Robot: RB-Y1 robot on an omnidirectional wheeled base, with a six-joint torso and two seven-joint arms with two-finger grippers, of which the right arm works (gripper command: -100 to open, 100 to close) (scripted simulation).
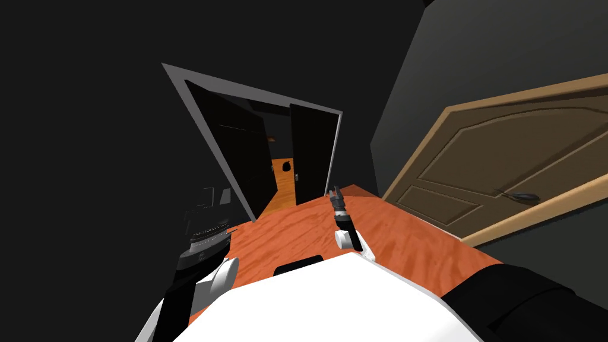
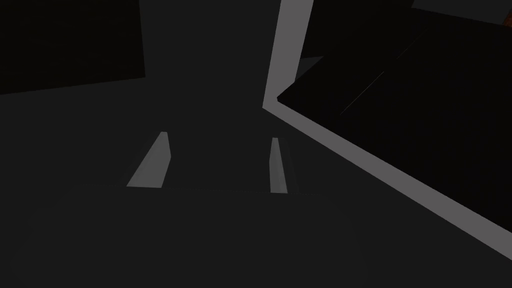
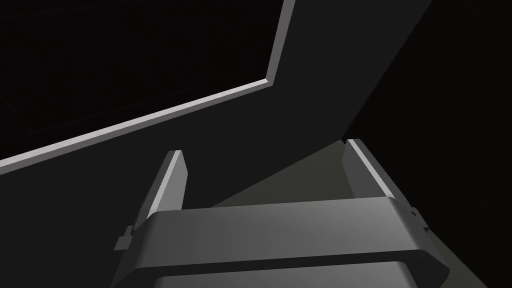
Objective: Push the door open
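The dark door (image 1: 310,154) stands ajar in its grey frame (image 1: 205,127), with orange floor (image 1: 285,184) showing through the gap. I judge it partly open, with most of the swing left. The right fingers (image 1: 336,191) are spread wide and empty, facing bare wall beside the frame; they aren't touching the door. The left fingers (image 2: 150,167) are also spread and empty, facing a dark wall beside the frame.

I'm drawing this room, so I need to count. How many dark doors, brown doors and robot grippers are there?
Dark doors: 2, the left leaf and the right leaf
Brown door: 1
Grippers: 2, the left gripper and the right gripper
Total: 5
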